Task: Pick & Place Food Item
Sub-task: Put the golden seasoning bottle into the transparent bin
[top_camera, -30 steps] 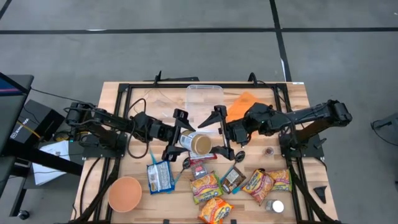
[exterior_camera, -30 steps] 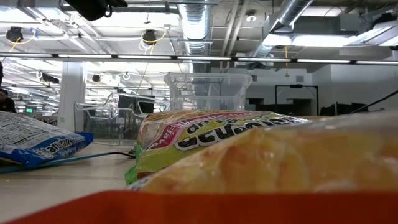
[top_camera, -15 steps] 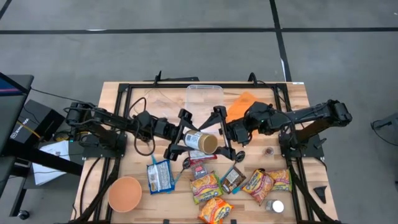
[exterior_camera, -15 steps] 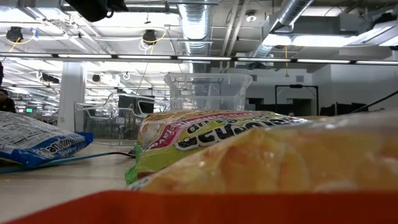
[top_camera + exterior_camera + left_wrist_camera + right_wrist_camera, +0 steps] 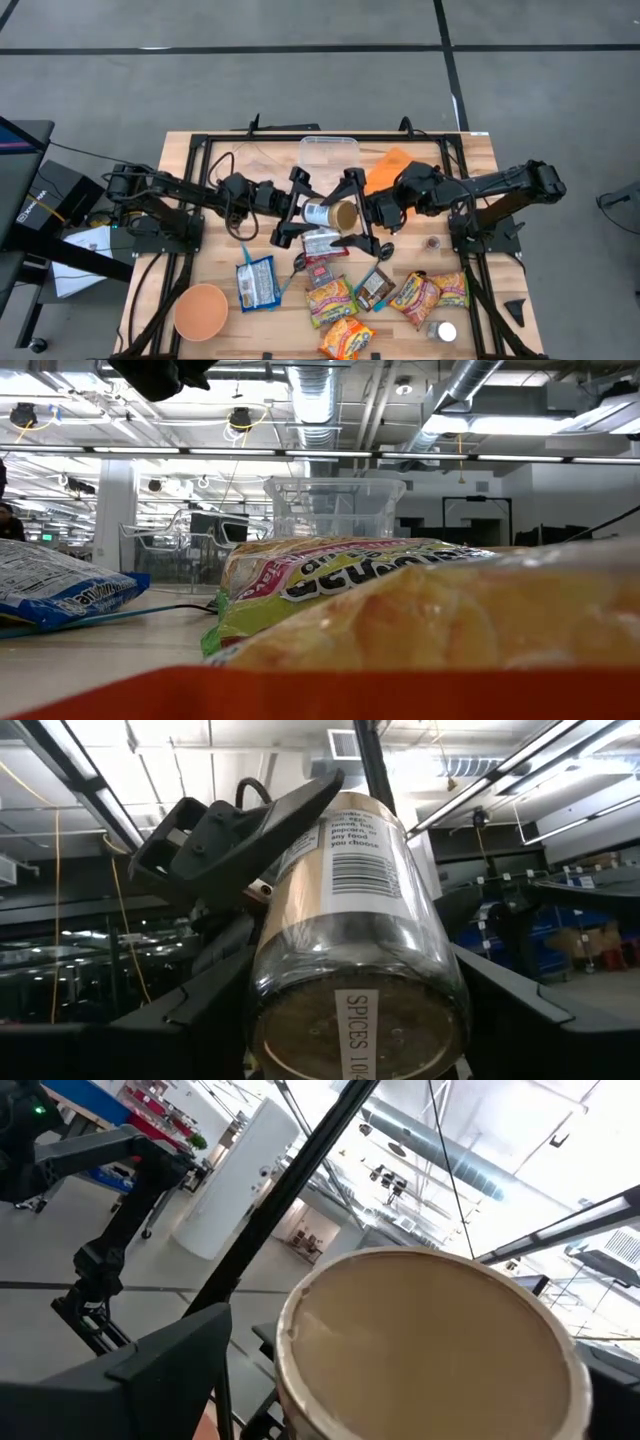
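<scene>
A glass spice jar [image 5: 326, 214] with a tan lid [image 5: 430, 1342] hangs above the middle of the table, lying on its side. My left gripper [image 5: 306, 213] comes in from the table's left and is shut on it. My right gripper [image 5: 352, 214] faces it from the right and is open. Its fingers [image 5: 170, 1365] stand on either side of the lid end. One of them [image 5: 255, 825] shows close along the jar's side in the left wrist view. Whether it touches the jar I cannot tell. My left gripper pinches the jar's glass body [image 5: 300, 970] near its base between the two fingers [image 5: 195, 1015], one on each side. The fingers come about level from the table's left and lie along the jar. The jar is lifted clear, its lid toward the right gripper.
A clear plastic container [image 5: 330, 157] stands just beyond the jar, next to an orange sheet [image 5: 390, 168]. Toward the near edge lie a blue packet [image 5: 257, 283], several noodle packets [image 5: 331, 298], an orange bowl [image 5: 201, 311] and a small jar [image 5: 441, 331].
My left gripper has carried the jar toward the table's far edge and a little to the right, toward the right gripper. The jar has turned only a little; its lid still points toward the right gripper and now sits between its fingers.
</scene>
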